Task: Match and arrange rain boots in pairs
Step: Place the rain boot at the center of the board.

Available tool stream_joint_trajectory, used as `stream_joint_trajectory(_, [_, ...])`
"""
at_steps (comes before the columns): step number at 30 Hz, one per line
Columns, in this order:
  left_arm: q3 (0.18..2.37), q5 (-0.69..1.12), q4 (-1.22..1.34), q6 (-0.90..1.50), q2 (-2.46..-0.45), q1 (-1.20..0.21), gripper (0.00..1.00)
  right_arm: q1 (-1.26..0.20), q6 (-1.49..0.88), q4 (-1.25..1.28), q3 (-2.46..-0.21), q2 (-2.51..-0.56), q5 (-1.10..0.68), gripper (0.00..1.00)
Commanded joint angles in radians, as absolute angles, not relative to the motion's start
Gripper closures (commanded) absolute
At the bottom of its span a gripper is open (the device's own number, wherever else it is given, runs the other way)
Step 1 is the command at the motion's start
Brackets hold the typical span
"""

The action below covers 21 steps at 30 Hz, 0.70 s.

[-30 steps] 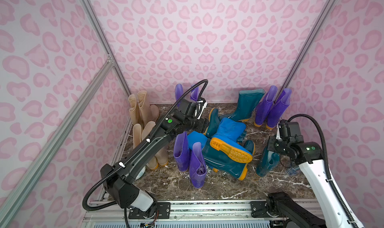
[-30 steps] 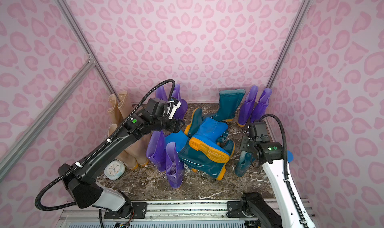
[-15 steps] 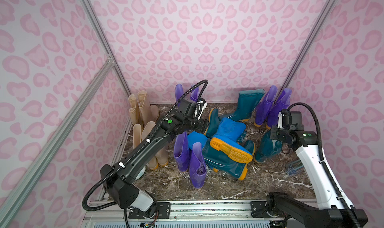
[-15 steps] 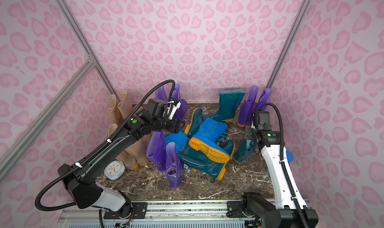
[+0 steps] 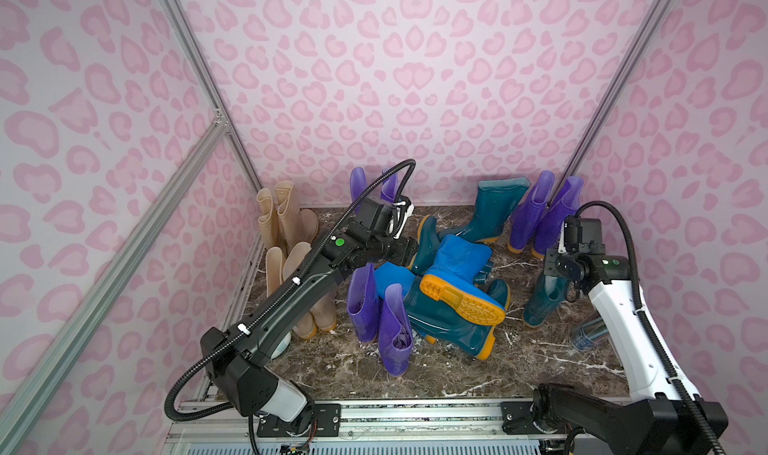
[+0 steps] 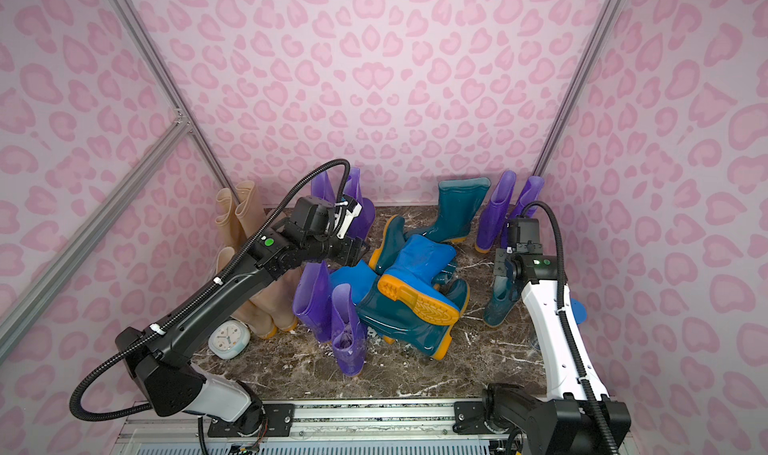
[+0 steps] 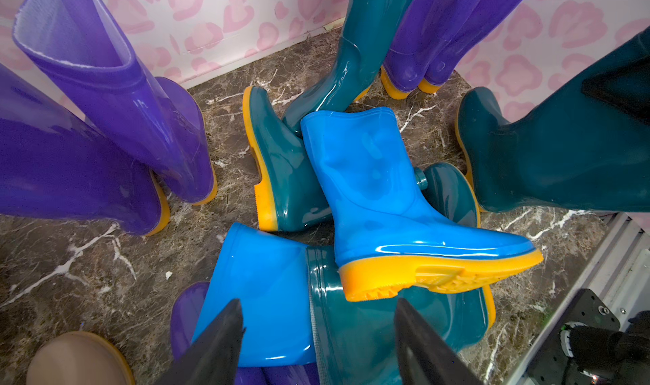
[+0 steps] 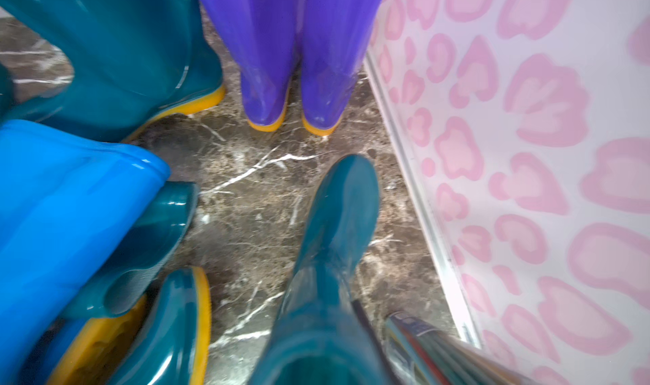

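Note:
My left gripper (image 7: 318, 302) is open above the central pile, where a bright blue rain boot (image 5: 453, 266) (image 7: 369, 183) lies across a second blue one (image 7: 260, 295) and dark teal boots (image 5: 449, 320). My right gripper (image 5: 557, 271) (image 6: 505, 268) sits at the top of a dark teal boot (image 5: 540, 307) (image 8: 334, 225) whose foot rests on the marble floor near the right wall. Its jaws are a little open. Purple pairs stand at the back right (image 5: 540, 212), in front (image 5: 374, 316) and at the back (image 5: 357, 183). Beige boots (image 5: 286, 216) line the left wall.
An upright teal boot (image 5: 494, 208) stands at the back. A pale alarm clock (image 6: 228, 338) sits by the beige boots under my left arm. A striped can (image 5: 590, 332) (image 8: 422, 341) lies by the right wall. An aluminium rail (image 5: 395, 411) edges the front.
My right arm has swung back and toward the right wall with the teal boot, which now stands closer to the back right purple pair. The left arm has not moved.

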<state>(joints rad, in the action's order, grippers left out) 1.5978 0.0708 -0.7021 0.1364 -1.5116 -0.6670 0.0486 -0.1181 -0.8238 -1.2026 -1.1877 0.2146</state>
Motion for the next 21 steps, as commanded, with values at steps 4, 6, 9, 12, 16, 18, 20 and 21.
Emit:
stream_joint_trajectory(4, [1.601, 0.074, -0.675, 0.137, -1.496, -0.664, 0.31, 0.048, -0.144, -0.835, -1.262, -1.162, 0.312, 0.52])
stream_joint_trajectory(6, [1.603, 0.07, -0.676, 0.135, -1.492, -0.664, 0.3, 0.045, -0.152, -0.854, -1.286, -1.14, 0.291, 0.47])
stream_joint_trajectory(9, [1.603, 0.07, -0.676, 0.136, -1.488, -0.662, 0.3, 0.036, -0.156, -0.845, -1.302, -1.089, 0.286, 0.4])
stream_joint_trajectory(12, [1.602, 0.077, -0.676, 0.138, -1.489, -0.661, 0.3, 0.035, -0.138, -0.859, -1.296, -1.089, 0.298, 0.41])
stream_joint_trajectory(16, [1.601, 0.088, -0.671, 0.143, -1.491, -0.66, 0.3, 0.025, -0.184, -0.887, -1.294, -1.085, 0.246, 0.36])
stream_joint_trajectory(18, [1.602, 0.079, -0.675, 0.142, -1.493, -0.66, 0.3, -0.039, -0.242, -0.893, -1.325, -1.055, 0.22, 0.28])
stream_joint_trajectory(20, [1.605, 0.078, -0.678, 0.143, -1.491, -0.66, 0.31, -0.157, -0.333, -0.907, -1.328, -1.03, 0.243, 0.25])
stream_joint_trajectory(21, [1.605, 0.081, -0.677, 0.143, -1.491, -0.66, 0.3, -0.226, -0.395, -0.92, -1.317, -1.02, 0.264, 0.23])
